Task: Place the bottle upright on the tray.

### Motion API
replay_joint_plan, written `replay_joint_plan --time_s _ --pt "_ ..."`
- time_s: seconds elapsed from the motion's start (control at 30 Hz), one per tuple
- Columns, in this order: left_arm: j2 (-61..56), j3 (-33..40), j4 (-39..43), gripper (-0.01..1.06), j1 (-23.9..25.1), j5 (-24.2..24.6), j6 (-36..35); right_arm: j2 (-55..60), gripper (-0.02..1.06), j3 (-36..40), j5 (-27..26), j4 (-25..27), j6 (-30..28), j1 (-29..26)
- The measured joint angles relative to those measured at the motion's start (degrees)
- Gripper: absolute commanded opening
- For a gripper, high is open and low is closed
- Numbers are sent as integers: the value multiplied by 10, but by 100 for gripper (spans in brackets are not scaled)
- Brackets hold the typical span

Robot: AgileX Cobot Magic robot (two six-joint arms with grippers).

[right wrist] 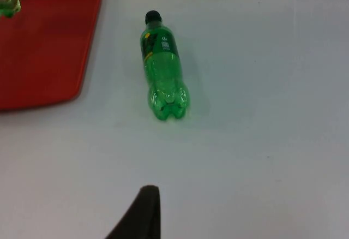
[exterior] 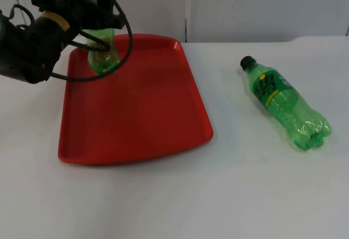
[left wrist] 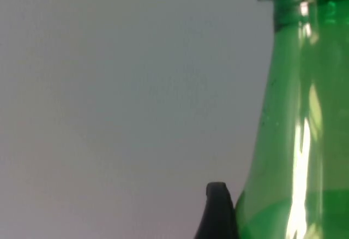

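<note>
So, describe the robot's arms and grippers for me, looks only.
Left arm: black, with bulky rounded joints and a yellow band near the wrist. Left gripper, at the upright bottle above the red tray's far corner: black. Right gripper, waiting over the white table: black, tapered.

The red tray (exterior: 142,108) is bare across its middle and near side. Above its far left corner an upright green bottle (exterior: 102,53) hangs with the left gripper (exterior: 95,18) around it. A second green bottle (exterior: 283,103) lies on the white tabletop (exterior: 218,195), well right of the tray, with open tabletop between.
</note>
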Motion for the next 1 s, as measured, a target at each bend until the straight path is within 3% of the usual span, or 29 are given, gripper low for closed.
replay_joint_plan --time_s 0.57,0.67,0.7,0.83,0.87,0.9,1.0 --pt "17 -4 28 0 0 15 1 0 104 0 0 0 0 0" --pt "17 -4 30 15 0 15 0 0 104 0 0 0 0 0" --pt "17 -4 31 15 0 15 -1 0 104 0 0 0 0 0" --pt "17 -5 32 47 0 22 -5 0 104 0 0 0 0 0" --pt "17 -5 32 47 0 26 -5 0 104 0 0 0 0 0" --pt "17 -6 32 59 0 31 -5 0 104 0 0 0 0 0" --pt "17 -7 33 71 0 34 -6 0 104 0 0 0 0 0"
